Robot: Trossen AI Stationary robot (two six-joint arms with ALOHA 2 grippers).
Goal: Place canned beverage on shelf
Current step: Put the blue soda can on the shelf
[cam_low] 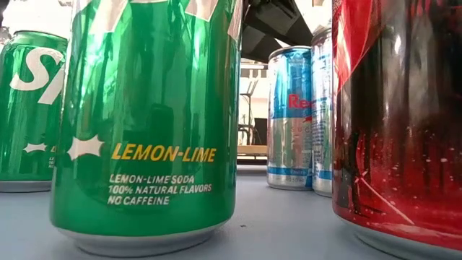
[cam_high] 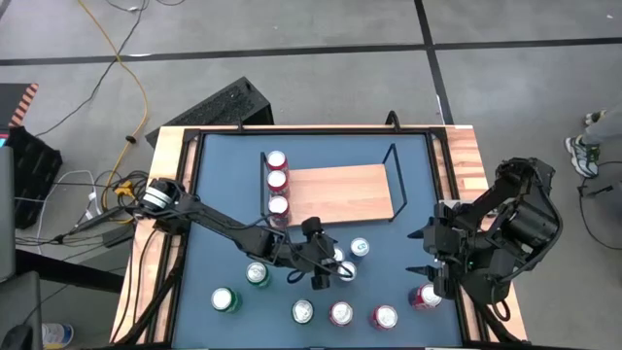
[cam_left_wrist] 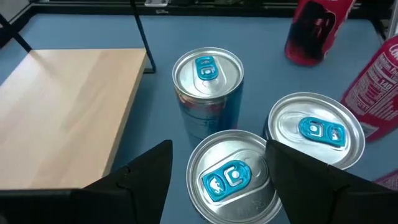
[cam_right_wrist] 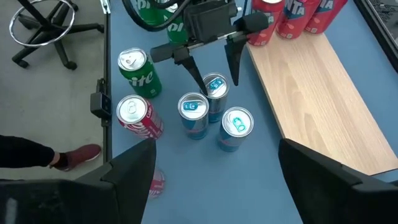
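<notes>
Where legible, green can reads "LEMON-LIME SODA, NO CAFFEINE".

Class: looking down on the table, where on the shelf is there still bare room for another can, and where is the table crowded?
The shelf is bare from the three red cans at its left end to its right wire frame. Crowded: the near table edge, and three blue cans under the open left gripper.
</notes>
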